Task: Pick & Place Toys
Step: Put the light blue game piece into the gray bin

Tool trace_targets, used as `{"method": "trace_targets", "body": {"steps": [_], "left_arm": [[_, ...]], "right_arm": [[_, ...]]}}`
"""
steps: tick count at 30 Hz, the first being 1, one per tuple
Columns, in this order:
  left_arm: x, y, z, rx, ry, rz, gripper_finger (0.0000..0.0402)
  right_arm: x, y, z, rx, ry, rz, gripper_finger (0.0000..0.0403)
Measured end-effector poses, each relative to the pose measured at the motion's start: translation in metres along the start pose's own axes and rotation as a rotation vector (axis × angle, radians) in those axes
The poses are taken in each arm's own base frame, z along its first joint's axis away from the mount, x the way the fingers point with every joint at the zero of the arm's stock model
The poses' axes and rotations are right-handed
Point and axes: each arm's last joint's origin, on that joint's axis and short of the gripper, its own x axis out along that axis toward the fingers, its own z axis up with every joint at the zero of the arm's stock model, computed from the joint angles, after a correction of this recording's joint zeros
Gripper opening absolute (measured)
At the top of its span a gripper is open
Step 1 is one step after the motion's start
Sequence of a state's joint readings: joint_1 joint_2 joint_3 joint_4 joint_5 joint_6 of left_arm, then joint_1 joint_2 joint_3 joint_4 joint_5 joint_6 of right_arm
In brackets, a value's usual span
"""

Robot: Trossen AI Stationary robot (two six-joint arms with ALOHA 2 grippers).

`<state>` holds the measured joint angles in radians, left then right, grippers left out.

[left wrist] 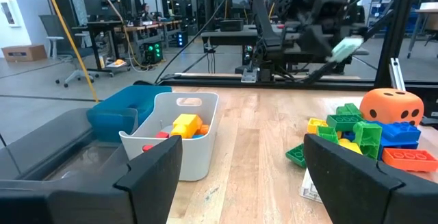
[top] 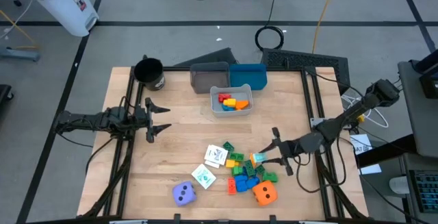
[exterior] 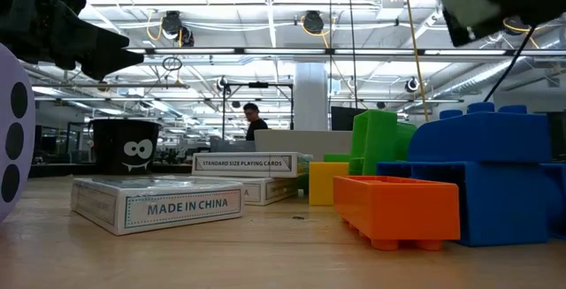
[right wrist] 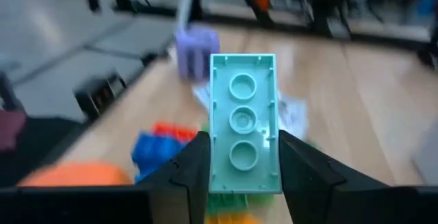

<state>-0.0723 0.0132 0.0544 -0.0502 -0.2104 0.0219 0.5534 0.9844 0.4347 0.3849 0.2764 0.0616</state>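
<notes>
While the left claw (top: 164, 120) hangs open over the bare left half of the wooden surface (top: 178, 152), well apart from the toys, the right claw (top: 268, 157) is closed on a pale mint building block (right wrist: 243, 124). In the right wrist view the block stands lengthwise between the two dark fingers (right wrist: 194, 166), its hollow underside with three round tubes facing the camera. In the high view this claw sits just above the right edge of the toy pile, over the front right part of the surface.

The pile holds green, blue, yellow and orange blocks (top: 245, 172) packed together, with the orange die (top: 264, 193) touching its front edge. Three white card boxes with green print (top: 216, 155) lie just left of the pile, and the purple die (top: 184, 194) rests farther left, near the front edge.

Toward the back, a small light grey bin (top: 231, 101) holds red, yellow and orange blocks. Behind it stand a darker grey bin (top: 209, 78) and a blue bin (top: 248, 75), side by side. A black cup (top: 149, 73) stands at the back left corner.
</notes>
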Motion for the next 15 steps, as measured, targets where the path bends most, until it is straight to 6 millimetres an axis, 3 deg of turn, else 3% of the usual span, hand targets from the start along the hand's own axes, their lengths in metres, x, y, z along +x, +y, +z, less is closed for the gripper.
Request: {"method": "trace_targets", "body": {"steps": [5,9,15], "left_arm": [[0.000,0.000,0.000,0.000,0.000,0.000,0.0310],[0.000,0.000,0.000,0.000,0.000,0.000,0.0310],[0.000,0.000,0.000,0.000,0.000,0.000,0.0310]], "right_arm": [[0.010,-0.014,0.009,0.012,-0.106,0.073,0.0131],[0.020,-0.034,0.013,0.048,-0.186,0.119,0.0131],[0.025,-0.071,0.026,0.075,-0.397,0.333,0.0131]]}}
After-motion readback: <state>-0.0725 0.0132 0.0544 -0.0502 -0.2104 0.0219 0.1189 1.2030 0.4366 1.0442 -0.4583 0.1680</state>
